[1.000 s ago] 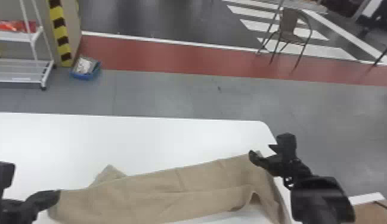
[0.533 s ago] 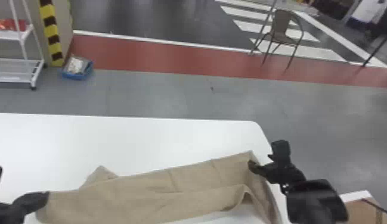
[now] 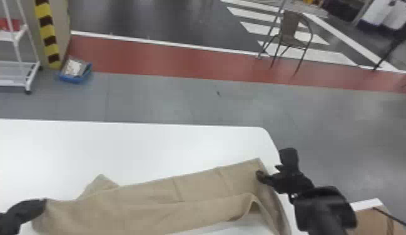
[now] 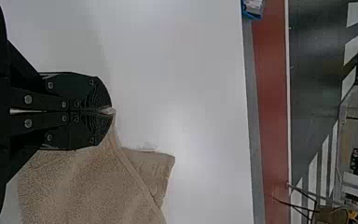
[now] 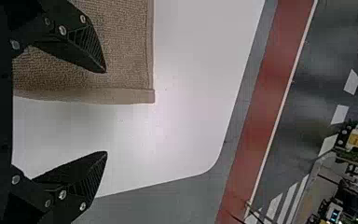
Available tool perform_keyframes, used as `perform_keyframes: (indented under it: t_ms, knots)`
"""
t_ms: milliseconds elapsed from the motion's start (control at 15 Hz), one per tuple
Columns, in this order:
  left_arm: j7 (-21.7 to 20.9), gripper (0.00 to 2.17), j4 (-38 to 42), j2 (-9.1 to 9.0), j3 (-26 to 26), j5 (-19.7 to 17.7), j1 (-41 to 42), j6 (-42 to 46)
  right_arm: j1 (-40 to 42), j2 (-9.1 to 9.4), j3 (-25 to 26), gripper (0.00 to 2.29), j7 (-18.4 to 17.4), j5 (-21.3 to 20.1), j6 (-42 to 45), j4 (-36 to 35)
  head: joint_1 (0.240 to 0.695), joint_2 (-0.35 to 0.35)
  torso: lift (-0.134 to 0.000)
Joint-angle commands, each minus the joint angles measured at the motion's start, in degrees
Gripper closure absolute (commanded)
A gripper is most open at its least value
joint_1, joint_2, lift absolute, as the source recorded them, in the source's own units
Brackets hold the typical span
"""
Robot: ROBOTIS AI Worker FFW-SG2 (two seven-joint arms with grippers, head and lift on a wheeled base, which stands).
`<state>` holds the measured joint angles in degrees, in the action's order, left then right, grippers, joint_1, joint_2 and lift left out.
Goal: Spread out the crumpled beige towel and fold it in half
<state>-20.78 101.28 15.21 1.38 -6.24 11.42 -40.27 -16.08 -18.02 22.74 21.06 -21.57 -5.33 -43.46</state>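
At the near left of the desk point(image 3: 180, 140), the left gripper point(image 4: 113, 111) has its jaws pinching a towel corner. The beige towel point(image 3: 142, 209) lies lengthwise across the near side, reaching close to the right edge. It is partly spread; a raised ridge near its right end and a flap jutting out at the far left appear to stand in the way of flattening. Folding in half remains outstanding.

At the right end, the right gripper point(image 5: 106, 112) has its jaws spread, one over the towel, the other beyond its border. A cardboard box point(image 3: 369, 222) sits right of the desk. Farther off: a blue tray point(image 3: 74, 76) on the floor, left, and a chair point(image 3: 291, 34), right; neither obstructs work.
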Motion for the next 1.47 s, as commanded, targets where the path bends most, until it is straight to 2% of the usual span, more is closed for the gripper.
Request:
perform_keyframes:
  t_ms: [0, 133, 267, 467, 667, 867, 1067, 1133, 1400]
  knots:
    - [0.0, 1.35, 0.0, 0.17, 0.0, -0.1, 0.0, 0.4, -0.3, -0.09, -0.6, 0.60, 0.7, 0.2, -2.0, 0.1, 0.695, -0.334, 0.000]
    - [0.0, 1.35, 0.1, 0.25, -0.1, -0.1, 0.0, 0.4, -0.3, 0.00, -0.6, 1.10, 2.1, 0.8, -3.4, -0.2, 0.695, -0.330, 0.000]
    - [0.1, 1.35, 0.1, 0.25, -0.2, -0.1, -0.3, 0.4, 0.5, 0.00, -0.1, 1.45, 4.5, 2.7, -3.8, -2.0, 0.695, -0.325, 0.000]
    - [0.3, 1.35, 0.1, 0.25, -0.3, 0.1, -0.5, 0.2, 3.4, 0.00, 1.6, 1.66, 8.6, 4.9, -5.4, -7.0, 0.695, -0.313, 0.000]
    - [0.3, 1.35, 1.7, 0.17, -1.1, -0.1, 0.0, -0.3, 9.8, 1.32, 5.1, 1.66, 13.0, 9.6, -8.5, -18.0, 0.695, -0.310, 0.000]
    - [0.0, 1.35, 10.1, 0.08, -5.9, -1.2, 3.2, -5.0, 15.0, 5.01, 10.1, 1.66, 17.5, 12.6, -10.8, -30.5, 0.695, -0.304, 0.000]
    - [-0.8, 1.35, 21.2, -0.45, -13.2, -5.4, 6.9, -10.5, 19.7, 8.26, 15.6, 1.66, 22.5, 16.4, -13.1, -42.5, 0.695, -0.286, 0.000]
    - [-1.5, 1.35, 24.8, -1.24, -16.1, -7.3, 8.3, -11.4, 21.3, 9.40, 16.9, 1.66, 23.9, 17.9, -14.5, -46.5, 0.695, -0.276, 0.000]
    - [-2.2, 1.35, 36.3, -2.12, -25.5, -12.7, 12.0, -18.2, 28.4, 14.06, 20.6, 1.66, 27.5, 23.9, -20.3, -62.8, 0.695, -0.253, 0.000]
